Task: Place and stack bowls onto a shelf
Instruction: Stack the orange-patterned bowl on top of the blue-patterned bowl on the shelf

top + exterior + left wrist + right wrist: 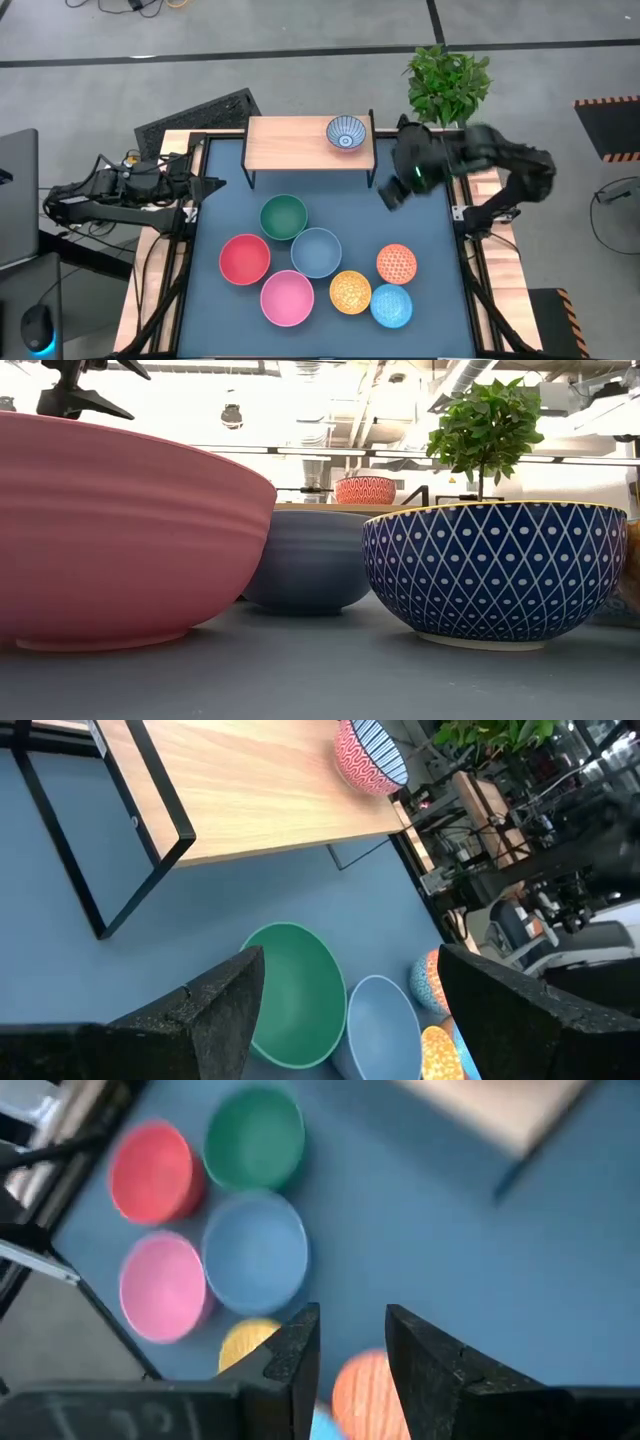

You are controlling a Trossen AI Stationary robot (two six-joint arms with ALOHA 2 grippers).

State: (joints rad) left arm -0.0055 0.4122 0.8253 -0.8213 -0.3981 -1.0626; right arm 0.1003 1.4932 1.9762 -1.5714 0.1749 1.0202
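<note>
A white-blue patterned bowl (346, 131) stands on its base on the right part of the wooden shelf (290, 143) at the table's far side. The other bowls stand on the blue table: green (284, 217), red (245, 258), grey-blue (316, 251), pink (287, 297), yellow (350, 292), orange (396, 264) and bright blue (391, 306). My right gripper (390, 195) hangs above the table just right of the shelf's right end, open and holding nothing (352, 1320). My left gripper (205, 185) waits at the table's left edge, wide open (350, 970).
A potted plant (450, 80) stands past the shelf's far right corner. A black mat (200, 115) lies behind the far left corner. Wooden rails (478, 280) border the table. Bare blue surface lies between the shelf and the bowls.
</note>
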